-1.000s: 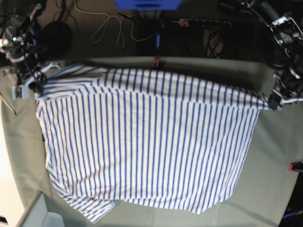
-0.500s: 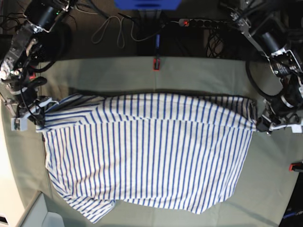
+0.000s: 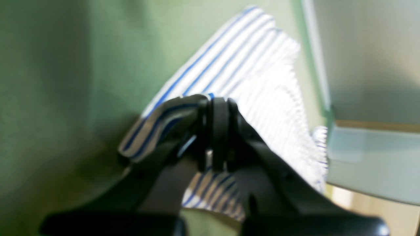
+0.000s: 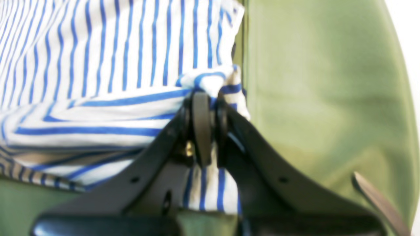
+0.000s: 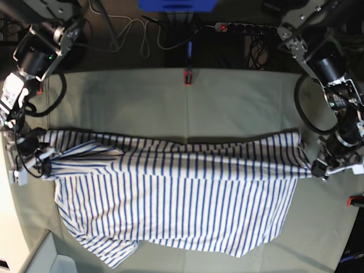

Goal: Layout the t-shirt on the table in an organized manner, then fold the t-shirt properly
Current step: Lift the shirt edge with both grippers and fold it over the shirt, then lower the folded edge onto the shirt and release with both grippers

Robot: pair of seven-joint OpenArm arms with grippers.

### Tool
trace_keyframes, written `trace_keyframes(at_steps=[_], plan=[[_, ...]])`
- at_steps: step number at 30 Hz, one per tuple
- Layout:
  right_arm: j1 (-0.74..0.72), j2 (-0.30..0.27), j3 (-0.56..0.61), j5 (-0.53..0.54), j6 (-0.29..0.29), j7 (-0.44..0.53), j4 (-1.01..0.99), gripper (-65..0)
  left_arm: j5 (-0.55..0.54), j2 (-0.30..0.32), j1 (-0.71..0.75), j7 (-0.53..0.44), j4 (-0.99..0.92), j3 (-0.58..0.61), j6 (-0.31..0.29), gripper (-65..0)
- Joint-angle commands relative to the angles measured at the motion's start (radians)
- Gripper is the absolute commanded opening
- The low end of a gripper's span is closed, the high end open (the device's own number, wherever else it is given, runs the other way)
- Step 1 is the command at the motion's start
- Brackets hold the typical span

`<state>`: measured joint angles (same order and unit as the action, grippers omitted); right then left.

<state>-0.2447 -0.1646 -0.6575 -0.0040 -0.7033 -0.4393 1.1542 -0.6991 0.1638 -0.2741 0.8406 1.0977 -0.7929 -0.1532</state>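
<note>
The t-shirt (image 5: 170,193), white with thin blue stripes, lies across the table (image 5: 227,102), its far edge doubled over toward the near side. At the shirt's right corner in the base view, my left gripper (image 5: 315,166) is shut on the cloth. The left wrist view shows its jaws (image 3: 215,105) pinching a striped fold of the t-shirt (image 3: 249,65) above the table (image 3: 65,65). My right gripper (image 5: 42,160) is shut on the shirt's left corner. In the right wrist view it (image 4: 205,98) clamps bunched t-shirt (image 4: 115,65) beside bare table (image 4: 311,82).
A red clamp (image 5: 187,77) sits on the table's far edge and another red clamp (image 5: 356,199) on the right edge. Cables and a power strip (image 5: 244,27) lie beyond the far edge. A pale box (image 5: 51,259) stands at the near left corner.
Both grippers have pulled the shirt's far edge toward the near side, so the held edge now lies lower in the base view and more bare table shows behind it.
</note>
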Motion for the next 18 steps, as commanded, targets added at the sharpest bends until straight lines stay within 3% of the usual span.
trace_keyframes(at_steps=[1,5,12,14,18], plan=[[-0.035,-0.02,-0.002,0.019,0.005,0.033,-0.003,-65.0,-0.023,0.027,-0.027,-0.034,0.011,0.031,-0.01,-64.9],[-0.084,-0.043,0.005,0.017,0.005,0.033,-0.072,-65.0,-0.031,0.039,-0.023,-0.111,-0.006,0.138,-0.01,-64.9],[-0.112,-0.086,0.124,0.017,0.005,0.033,-0.145,-64.6,-0.023,0.038,-0.046,-0.179,-0.008,0.158,-0.006,-64.6],[-0.118,-0.097,0.137,0.017,0.005,0.033,-0.155,-59.3,-0.008,0.041,-0.058,-0.177,-0.014,0.171,-0.004,-59.2],[-0.12,-0.102,0.132,0.017,0.005,0.029,-0.159,-43.3,0.055,0.064,-0.061,-0.18,-0.021,0.226,-0.004,-39.6]])
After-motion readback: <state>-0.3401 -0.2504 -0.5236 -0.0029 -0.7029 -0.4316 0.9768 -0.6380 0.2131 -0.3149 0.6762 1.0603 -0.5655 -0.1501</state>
